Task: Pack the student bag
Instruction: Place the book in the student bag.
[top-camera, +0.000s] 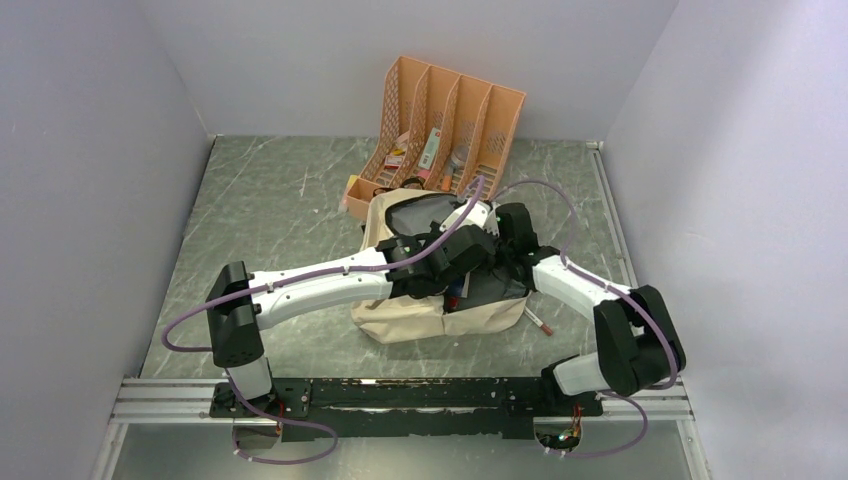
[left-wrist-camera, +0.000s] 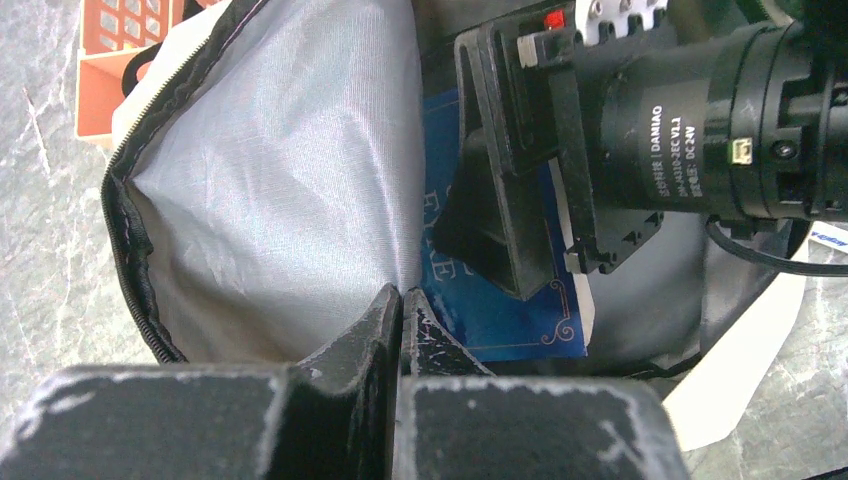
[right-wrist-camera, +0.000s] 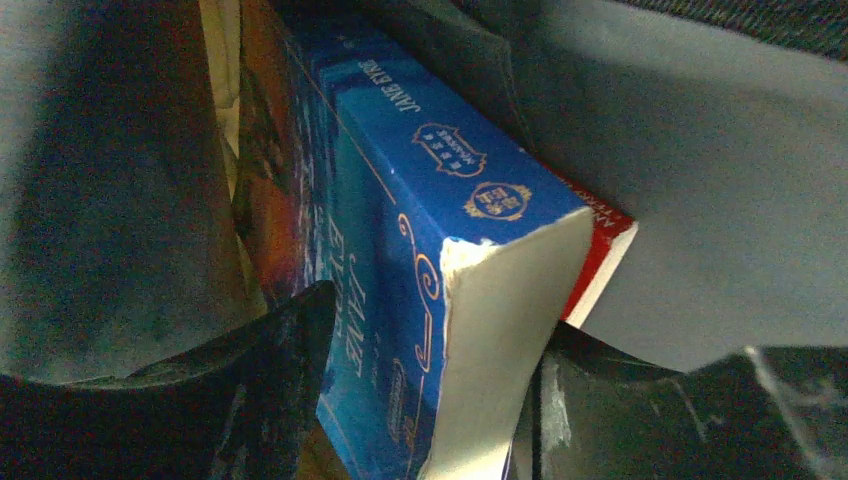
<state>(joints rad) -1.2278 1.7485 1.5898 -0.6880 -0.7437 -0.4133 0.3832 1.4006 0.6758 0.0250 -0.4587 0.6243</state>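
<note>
The student bag (top-camera: 430, 320) sits open in the middle of the table (top-camera: 280, 200). The left gripper (left-wrist-camera: 401, 300) is clenched on its grey lining (left-wrist-camera: 280, 180). The right gripper (right-wrist-camera: 440, 330), inside the bag, stands released with jaws astride a blue book (right-wrist-camera: 400, 200).

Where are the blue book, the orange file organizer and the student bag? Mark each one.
blue book (right-wrist-camera: 440, 170): right wrist view, on its spine.
orange file organizer (top-camera: 503, 130): top external view, on its right side wall.
student bag (top-camera: 420, 318): top external view, on its beige front panel.
</note>
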